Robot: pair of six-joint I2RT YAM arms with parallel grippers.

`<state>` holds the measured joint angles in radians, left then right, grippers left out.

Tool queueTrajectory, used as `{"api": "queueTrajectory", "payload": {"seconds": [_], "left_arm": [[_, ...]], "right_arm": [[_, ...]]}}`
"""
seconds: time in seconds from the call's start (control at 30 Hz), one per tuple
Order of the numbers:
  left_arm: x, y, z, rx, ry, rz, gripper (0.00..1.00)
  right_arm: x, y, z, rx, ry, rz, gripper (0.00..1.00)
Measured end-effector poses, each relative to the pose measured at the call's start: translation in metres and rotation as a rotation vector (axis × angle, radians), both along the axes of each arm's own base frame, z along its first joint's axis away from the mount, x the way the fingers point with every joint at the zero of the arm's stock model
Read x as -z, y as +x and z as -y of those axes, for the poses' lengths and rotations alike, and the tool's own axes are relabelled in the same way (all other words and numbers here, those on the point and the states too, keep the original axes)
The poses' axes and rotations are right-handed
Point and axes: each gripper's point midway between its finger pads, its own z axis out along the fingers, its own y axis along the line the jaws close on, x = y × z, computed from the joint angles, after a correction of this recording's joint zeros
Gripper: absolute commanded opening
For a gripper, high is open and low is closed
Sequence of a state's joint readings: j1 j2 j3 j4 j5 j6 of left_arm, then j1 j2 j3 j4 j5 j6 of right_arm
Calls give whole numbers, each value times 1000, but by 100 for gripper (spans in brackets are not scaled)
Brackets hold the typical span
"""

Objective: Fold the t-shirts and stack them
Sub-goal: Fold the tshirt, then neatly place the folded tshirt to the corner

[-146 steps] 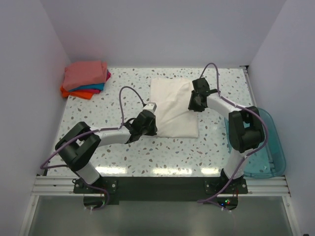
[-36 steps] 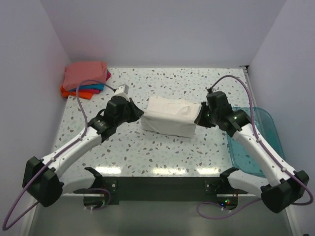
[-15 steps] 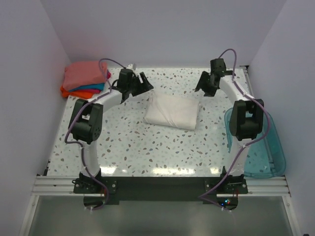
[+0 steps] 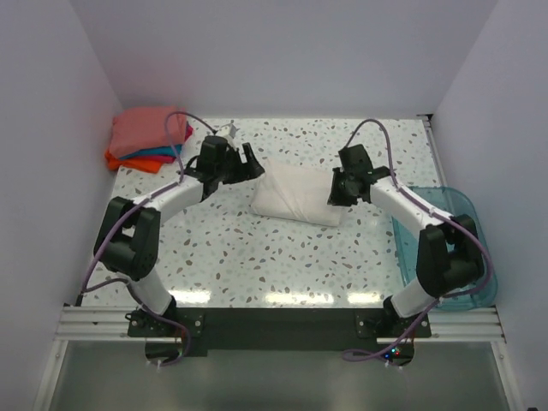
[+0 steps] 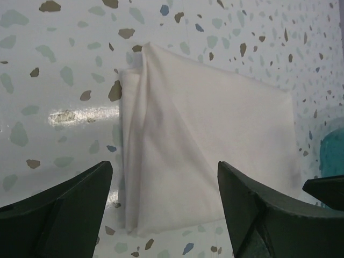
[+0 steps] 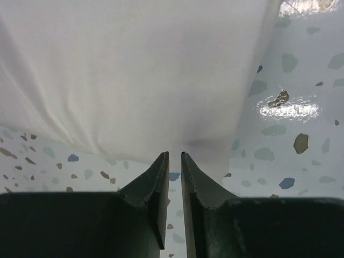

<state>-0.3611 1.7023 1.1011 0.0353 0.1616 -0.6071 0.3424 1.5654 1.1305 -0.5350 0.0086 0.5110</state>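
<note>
A folded white t-shirt lies mid-table, a plain white rectangle with its print hidden. My left gripper hovers just off its left end, jaws spread wide; in the left wrist view the shirt shows between the open gripper with nothing held. My right gripper sits at the shirt's right end. In the right wrist view its jaws are drawn to a narrow slit, tips just above the hem of the white cloth. A stack of folded salmon-pink, teal and orange t-shirts rests at the back left corner.
A translucent teal bin hangs off the table's right side, beside the right arm; its edge shows in the left wrist view. White walls close in the table at the left, back and right.
Both arms moved up and across to the folded shirt's two ends. The left jaws have opened wide; the right jaws opened, then narrowed above the shirt's hem.
</note>
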Motion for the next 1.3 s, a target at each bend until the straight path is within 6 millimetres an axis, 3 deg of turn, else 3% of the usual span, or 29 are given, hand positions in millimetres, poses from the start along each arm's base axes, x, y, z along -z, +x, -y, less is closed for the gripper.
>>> {"api": "queueTrajectory", "payload": {"seconds": [0.23,0.37,0.7,0.8,0.9,0.93,1.0,1.07,1.2,1.3], "left_arm": [[63,-15,7,95,56,-130,89],[89,-21,11,138,68,-183,90],[87,1,35,212,16,-145,87],[90,6,44,208,23,-146,74],[95,10,56,203,39,-154,49],[96,12,59,199,50,-154,33],[101,13,61,185,81,-170,12],[103,13,59,175,114,-190,2],[93,29,50,148,238,-199,0],[73,53,37,119,351,-164,0]], "right_arm": [[78,-8,7,14,-51,-170,16],[80,0,8,31,1,-172,15],[80,9,13,71,109,-184,15],[79,14,13,75,112,-184,15],[77,21,11,76,111,-182,15],[77,23,11,76,111,-182,15],[73,27,11,76,109,-184,18],[67,30,10,75,110,-180,22],[45,45,7,64,118,-130,42],[23,50,5,54,127,-83,44]]}}
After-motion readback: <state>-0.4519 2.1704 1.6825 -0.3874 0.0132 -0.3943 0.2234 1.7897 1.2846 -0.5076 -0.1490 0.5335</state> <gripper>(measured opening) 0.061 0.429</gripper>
